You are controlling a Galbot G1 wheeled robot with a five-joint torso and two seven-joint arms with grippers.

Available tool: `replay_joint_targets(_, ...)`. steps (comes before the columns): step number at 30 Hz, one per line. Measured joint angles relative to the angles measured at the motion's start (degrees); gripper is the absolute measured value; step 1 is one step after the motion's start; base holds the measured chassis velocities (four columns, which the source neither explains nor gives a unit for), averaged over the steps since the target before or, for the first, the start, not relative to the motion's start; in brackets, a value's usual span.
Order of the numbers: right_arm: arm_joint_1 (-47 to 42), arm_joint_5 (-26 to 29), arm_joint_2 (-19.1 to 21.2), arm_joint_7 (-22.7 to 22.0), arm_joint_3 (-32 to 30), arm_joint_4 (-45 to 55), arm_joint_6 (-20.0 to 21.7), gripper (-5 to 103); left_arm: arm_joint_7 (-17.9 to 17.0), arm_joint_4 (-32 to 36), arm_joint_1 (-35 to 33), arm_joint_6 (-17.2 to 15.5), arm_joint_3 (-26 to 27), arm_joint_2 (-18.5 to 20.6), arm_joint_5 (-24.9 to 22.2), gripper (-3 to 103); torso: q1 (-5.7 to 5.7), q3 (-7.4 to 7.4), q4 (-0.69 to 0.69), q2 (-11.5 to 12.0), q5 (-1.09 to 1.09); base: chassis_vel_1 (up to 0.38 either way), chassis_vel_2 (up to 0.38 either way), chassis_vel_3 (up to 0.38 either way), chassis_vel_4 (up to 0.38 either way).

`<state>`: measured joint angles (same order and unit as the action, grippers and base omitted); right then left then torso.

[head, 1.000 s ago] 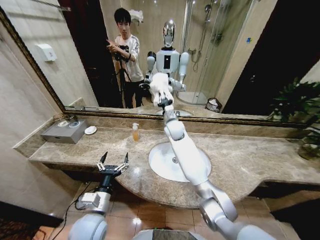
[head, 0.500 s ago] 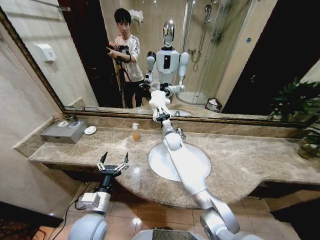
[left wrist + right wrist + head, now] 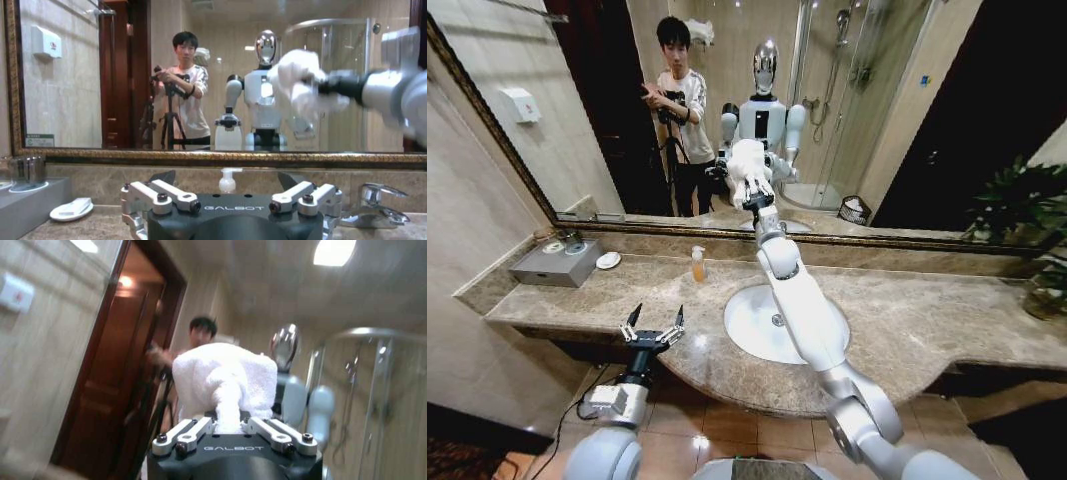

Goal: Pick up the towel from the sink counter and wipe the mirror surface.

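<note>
Two grippers: the right gripper (image 3: pixel 750 196), jaws clamped on the towel (image 3: pixel 748 168), rubs the mirror (image 3: pixel 907 110); next sweep needs firm pressing; the left gripper (image 3: pixel 653 325) waits, jaws apart, over the table (image 3: pixel 927 320).

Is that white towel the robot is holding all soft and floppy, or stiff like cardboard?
Probably soft and floppy: the towel bunches into rounded folds where the right gripper pinches it. It likely squashes easily, since it looks pressed to the mirror as a lumpy wad. It seems light, as one pinch holds it up.

Towel (image 3: pixel 298 80) and right arm motion-blurred in left wrist view — mirror (image 3: pixel 907 100) frame cut by edges.
</note>
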<state>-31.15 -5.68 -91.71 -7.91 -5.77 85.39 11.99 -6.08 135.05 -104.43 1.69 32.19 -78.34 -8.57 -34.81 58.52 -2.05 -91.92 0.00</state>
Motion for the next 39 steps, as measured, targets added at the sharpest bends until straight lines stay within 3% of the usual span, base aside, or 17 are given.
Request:
replay_joint_targets(7, -7.83, 0.78, 1.67, 0.49, 0.64, 2.52, -0.99, 13, 0.01, 0.00, 0.01, 0.00, 0.00, 0.00, 0.01, 100, 0.00, 0.00, -0.01, 0.00, 0.01, 0.000, 0.000, 0.000, 0.000)
replay_joint_targets(10, -14.43, 6.26, 8.06, -0.13, 1.80, 13.69, 2.41, 13, 0.03, 0.00, 0.00, 0.00, -0.01, 0.00, 0.00, 100, 0.01, -0.01, 0.00, 0.00, 0.01, 0.000, 0.000, 0.000, 0.000)
replay_joint_targets(11, -14.43, 6.26, 8.06, -0.13, 1.80, 13.69, 2.41, 13, 0.03, 0.00, 0.00, 0.00, -0.01, 0.00, 0.00, 100, 0.01, -0.01, 0.00, 0.00, 0.01, 0.000, 0.000, 0.000, 0.000)
replay_joint_targets(14, -20.84, 12.35, 16.05, -1.66, 0.88, 24.40, 5.67, 13, 0.00, 0.00, -0.01, 0.00, 0.00, 0.00, 0.00, 100, 0.01, -0.01, 0.00, 0.00, 0.01, 0.000, 0.000, 0.000, 0.000)
replay_joint_targets(15, -20.84, 12.35, 16.05, -1.66, 0.88, 24.40, 5.67, 13, 0.00, 0.00, -0.01, 0.00, 0.00, 0.00, 0.00, 100, 0.01, -0.01, 0.00, 0.00, 0.01, 0.000, 0.000, 0.000, 0.000)
replay_joint_targets(18, -28.71, 18.14, 25.26, -2.86, -2.75, 33.72, 8.05, 13, 0.02, 0.00, 0.00, -0.01, -0.01, 0.00, 0.00, 100, 0.01, -0.01, 0.01, -0.01, 0.03, 0.000, 0.000, 0.000, 0.000)
replay_joint_targets(19, -28.71, 18.14, 25.26, -2.86, -2.75, 33.72, 8.05, 13, 0.02, 0.00, 0.00, -0.01, -0.01, 0.00, 0.00, 100, 0.01, -0.01, 0.01, -0.01, 0.03, 0.000, 0.000, 0.000, 0.000)
replay_joint_targets(21, -33.70, 20.94, 31.21, -2.86, -6.06, 36.20, 8.52, 13, 0.01, 0.00, 0.00, 0.00, 0.00, -0.01, 0.00, 100, 0.01, -0.01, 0.00, -0.01, 0.02, 0.000, 0.000, 0.000, 0.000)
replay_joint_targets(22, -33.70, 20.94, 31.21, -2.86, -6.06, 36.20, 8.52, 13, 0.01, 0.00, 0.00, 0.00, 0.00, -0.01, 0.00, 100, 0.01, -0.01, 0.00, -0.01, 0.02, 0.000, 0.000, 0.000, 0.000)
replay_joint_targets(25, -36.41, 21.94, 37.28, -3.76, -8.45, 34.66, 7.75, 13, 0.00, 0.01, 0.00, 0.00, 0.00, 0.00, 0.00, 100, 0.01, -0.01, -0.01, -0.01, 0.02, 0.000, 0.000, 0.000, 0.000)
replay_joint_targets(30, -39.63, 23.75, 42.38, -4.71, -9.37, 32.82, 6.92, 13, 0.01, 0.00, 0.00, 0.00, 0.00, 0.00, 0.00, 100, 0.00, 0.00, -0.02, 0.00, 0.03, 0.000, 0.000, 0.000, 0.000)
replay_joint_targets(37, -39.61, 27.00, 47.32, 2.57, -8.11, 26.53, 10.68, 13, 0.00, 0.01, 0.00, 0.00, 0.00, 0.00, 0.01, 100, 0.01, 0.00, 0.01, -0.01, 0.04, 0.000, 0.000, 0.000, 0.000)
replay_joint_targets(39, -35.49, 27.45, 48.76, 10.52, -7.41, 21.88, 13.98, 13, 0.00, 0.00, 0.00, 0.00, 0.00, 0.00, 0.00, 100, 0.00, 0.00, -0.04, 0.00, 0.01, 0.000, 0.000, 0.000, 0.000)
